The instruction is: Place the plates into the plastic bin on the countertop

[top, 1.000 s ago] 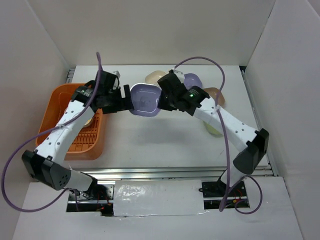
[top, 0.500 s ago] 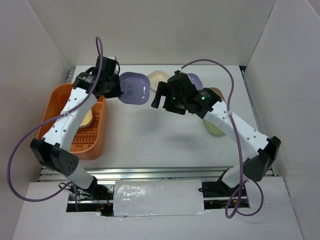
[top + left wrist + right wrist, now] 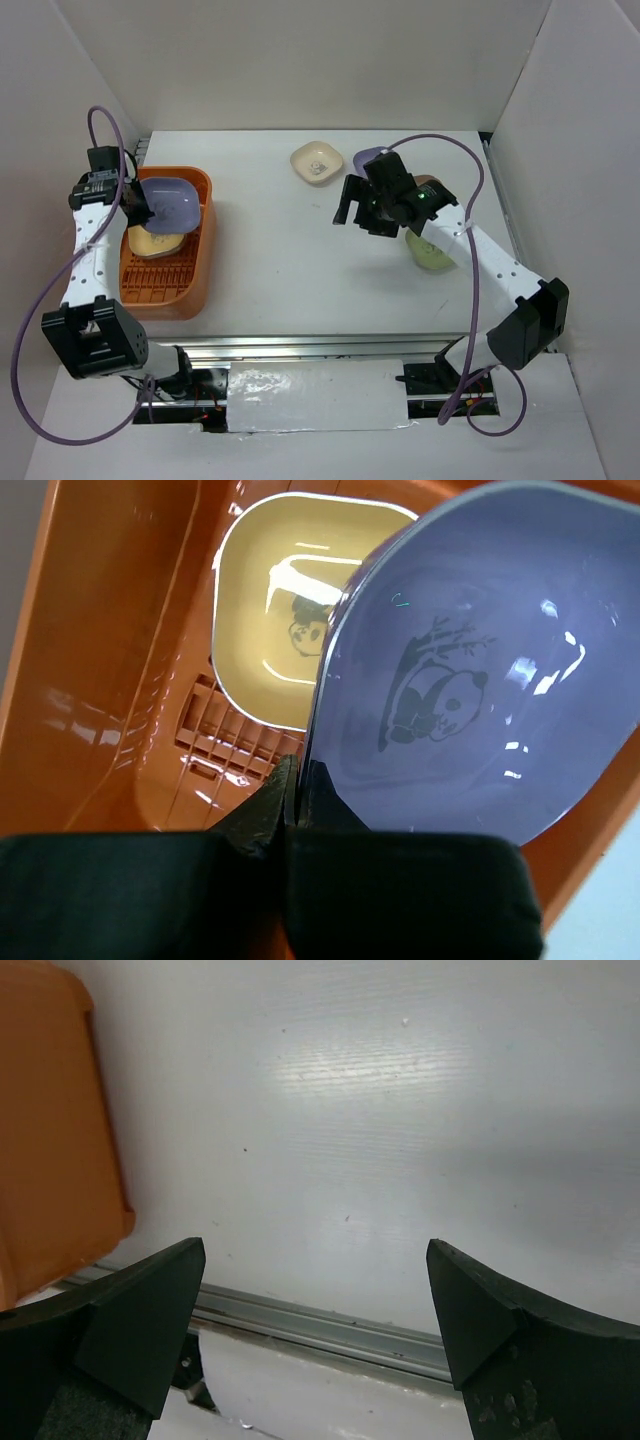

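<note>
My left gripper is shut on the rim of a lavender plate with a panda print, held above the orange plastic bin. A yellow plate lies on the bin's slatted bottom beneath it. My right gripper stands open and empty above the white countertop. A cream plate sits at the back. Behind the right arm a second lavender plate, a brown plate and a green plate are partly hidden.
White panels wall the countertop on three sides. A metal rail runs along the near edge. The bin's corner shows at the left of the right wrist view.
The lavender plate passed from my right gripper to my left. My left arm swung it leftward over the bin. My right gripper opened and drew back to the right.
</note>
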